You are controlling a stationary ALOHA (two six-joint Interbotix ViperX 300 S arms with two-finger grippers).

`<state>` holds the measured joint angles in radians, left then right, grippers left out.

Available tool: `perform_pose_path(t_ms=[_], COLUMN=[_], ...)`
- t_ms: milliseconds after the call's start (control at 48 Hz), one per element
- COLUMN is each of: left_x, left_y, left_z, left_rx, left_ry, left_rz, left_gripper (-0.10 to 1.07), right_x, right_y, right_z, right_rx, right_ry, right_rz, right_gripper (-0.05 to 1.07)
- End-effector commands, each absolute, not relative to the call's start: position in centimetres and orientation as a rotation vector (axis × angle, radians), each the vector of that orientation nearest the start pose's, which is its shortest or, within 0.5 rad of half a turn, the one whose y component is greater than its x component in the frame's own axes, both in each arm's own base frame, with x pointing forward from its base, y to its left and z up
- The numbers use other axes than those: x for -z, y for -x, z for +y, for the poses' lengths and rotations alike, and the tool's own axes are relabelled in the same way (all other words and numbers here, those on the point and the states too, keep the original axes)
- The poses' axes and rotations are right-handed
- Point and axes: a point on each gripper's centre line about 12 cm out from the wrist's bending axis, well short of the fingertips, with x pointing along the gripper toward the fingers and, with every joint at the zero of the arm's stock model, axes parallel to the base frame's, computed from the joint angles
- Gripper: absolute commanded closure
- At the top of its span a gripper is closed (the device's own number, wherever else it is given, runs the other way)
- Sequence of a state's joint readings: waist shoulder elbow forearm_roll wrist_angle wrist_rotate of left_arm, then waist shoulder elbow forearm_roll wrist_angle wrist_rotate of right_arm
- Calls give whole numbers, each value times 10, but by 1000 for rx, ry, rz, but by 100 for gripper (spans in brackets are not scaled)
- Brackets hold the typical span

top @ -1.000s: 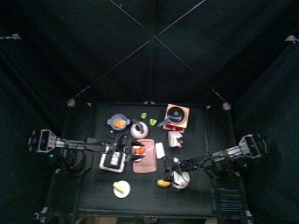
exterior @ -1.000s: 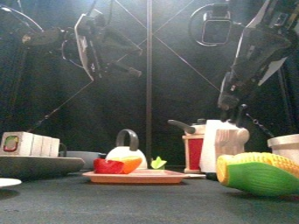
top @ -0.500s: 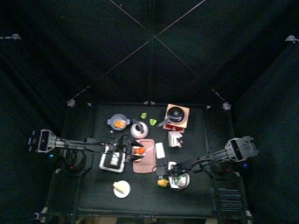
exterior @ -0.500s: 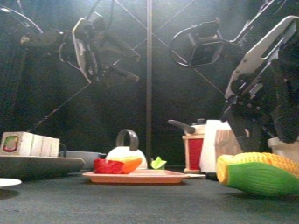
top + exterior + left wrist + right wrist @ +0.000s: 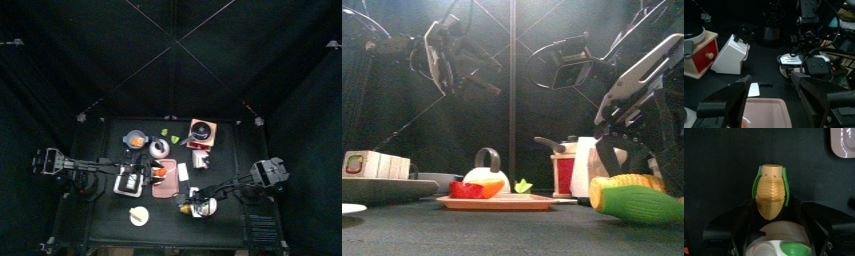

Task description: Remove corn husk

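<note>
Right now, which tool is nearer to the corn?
Right. The right tool is open just above the corn; the left tool hangs over the pink tray, far from it.

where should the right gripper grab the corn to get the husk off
Grip the corn across its yellow kernel body, one jaw on each long side, coming down from above. In the right wrist view the open right gripper already straddles the tapered end, with the green husk hugging both edges up near the blunt end. Holding the body probably leaves the husk free to peel.
</note>
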<state>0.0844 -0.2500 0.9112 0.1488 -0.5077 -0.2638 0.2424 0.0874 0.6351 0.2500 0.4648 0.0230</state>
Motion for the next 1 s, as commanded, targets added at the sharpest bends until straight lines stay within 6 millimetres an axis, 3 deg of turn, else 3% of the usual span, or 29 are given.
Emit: perform_pose_path(t_ms=[0,333,667,771,979], left_x=[-240,-238,-239,-239,-241], left_y=[-337,-336,-336,-336,-333], left_z=[21,22,22,22,22], left_rx=[-24,-28,-32,-32,-32], left_ry=[144,148,156,154,155], left_rz=[126,128,127,127,118], left_gripper=[1,1,1,1,1], right_x=[-125,-123,-122,-130,-162], right_y=[-351,-353,-355,-355,-351], right_z=[98,98,98,95,76], right_rx=[-168,-166,-165,-162,-129], right_ry=[-135,-125,-125,-132,-169], right_rz=[1166,1159,1141,1121,981], right_gripper=[9,12,44,51,52])
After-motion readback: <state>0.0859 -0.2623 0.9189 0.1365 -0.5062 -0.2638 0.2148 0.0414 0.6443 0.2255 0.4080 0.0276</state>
